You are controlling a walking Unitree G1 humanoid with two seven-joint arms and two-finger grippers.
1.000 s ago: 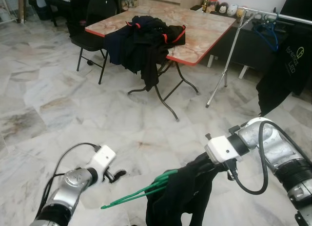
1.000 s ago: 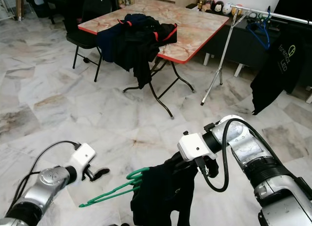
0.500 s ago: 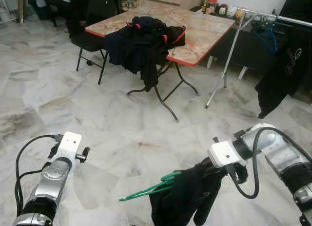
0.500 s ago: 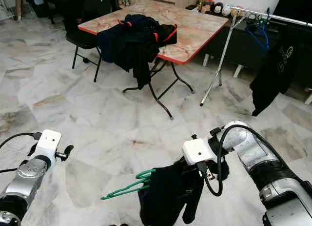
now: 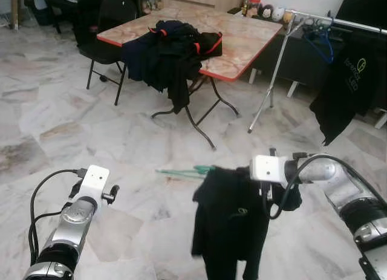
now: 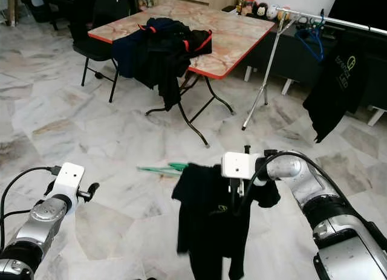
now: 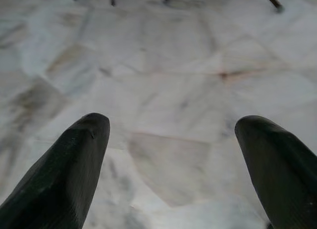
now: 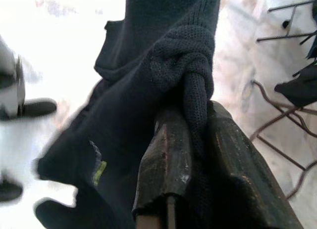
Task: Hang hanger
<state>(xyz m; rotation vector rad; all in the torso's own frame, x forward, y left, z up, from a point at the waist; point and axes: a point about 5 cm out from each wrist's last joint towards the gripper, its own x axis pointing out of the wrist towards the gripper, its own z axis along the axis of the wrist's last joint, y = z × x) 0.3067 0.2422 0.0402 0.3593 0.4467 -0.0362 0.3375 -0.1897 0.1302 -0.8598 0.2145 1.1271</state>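
Note:
A black knit garment hangs from a green hanger whose end pokes out level to the left. My right gripper is shut on the garment's bunched collar at the top of the hanger and holds it above the floor, mid-right. In the eye views its fingers are hidden behind the cloth. My left gripper is open and empty over the marble floor at the lower left, well apart from the garment. The clothes rack stands at the far right with a blue hanger and a black shirt on it.
A folding table with a pile of dark clothes stands ahead, and a black chair is at its left. Dark cabinets line the wall behind the rack. Open marble floor lies between me and the table.
My right arm has turned the garment, which now hangs straight with the hanger level instead of drooping. The left arm drew back to the left a second ago and has held since.

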